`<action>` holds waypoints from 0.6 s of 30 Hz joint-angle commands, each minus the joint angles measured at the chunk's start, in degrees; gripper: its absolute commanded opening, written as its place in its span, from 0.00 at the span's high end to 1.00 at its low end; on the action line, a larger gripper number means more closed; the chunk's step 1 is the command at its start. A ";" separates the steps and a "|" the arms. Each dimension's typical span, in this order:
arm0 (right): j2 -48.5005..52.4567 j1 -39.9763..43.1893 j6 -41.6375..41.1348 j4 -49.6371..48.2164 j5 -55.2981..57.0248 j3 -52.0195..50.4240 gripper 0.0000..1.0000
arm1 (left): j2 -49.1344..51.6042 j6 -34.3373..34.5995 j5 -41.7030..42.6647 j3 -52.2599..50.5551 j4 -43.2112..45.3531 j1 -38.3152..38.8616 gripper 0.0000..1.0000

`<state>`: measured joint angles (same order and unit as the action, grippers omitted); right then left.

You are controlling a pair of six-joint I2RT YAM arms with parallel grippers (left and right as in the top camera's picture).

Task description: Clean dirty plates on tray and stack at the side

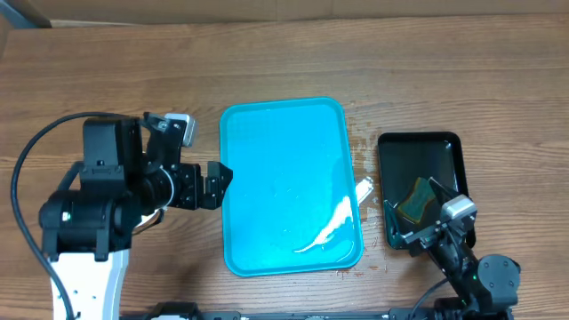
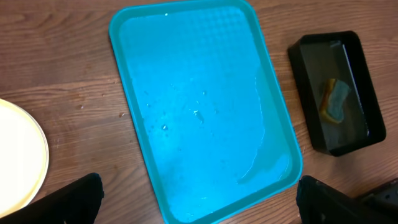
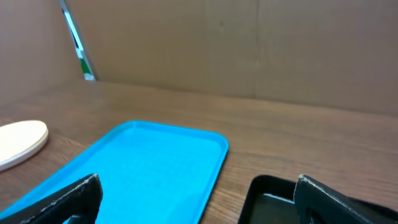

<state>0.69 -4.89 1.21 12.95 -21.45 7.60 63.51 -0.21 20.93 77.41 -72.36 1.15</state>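
Note:
The turquoise tray lies at the table's middle with no plates on it, only wet streaks near its front right corner. It also shows in the left wrist view and the right wrist view. A pale plate lies on the table left of the tray. It shows far left in the right wrist view and is hidden under the left arm in the overhead view. My left gripper is open and empty at the tray's left edge. My right gripper is open and empty over the black tray's front end.
A smaller black tray stands right of the turquoise tray, with a yellow-and-green sponge in it. Water drops lie on the wood between the two trays. A cardboard wall runs along the back.

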 commanded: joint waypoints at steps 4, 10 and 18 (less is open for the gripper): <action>-0.52 0.09 0.39 -13.18 -0.83 -7.32 0.00 | 3.13 -0.92 -0.17 0.70 0.17 0.17 0.00; -0.52 0.07 0.35 -11.67 -0.04 -7.15 0.00 | 6.60 -0.92 -0.17 0.70 0.20 0.17 0.00; -0.42 0.07 0.35 -9.88 -0.02 -7.13 0.00 | 11.54 -0.92 -0.17 0.70 0.22 0.17 0.00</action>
<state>0.64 -4.91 1.52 3.25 -22.06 1.04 73.41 -0.21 20.93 77.41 -72.25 1.15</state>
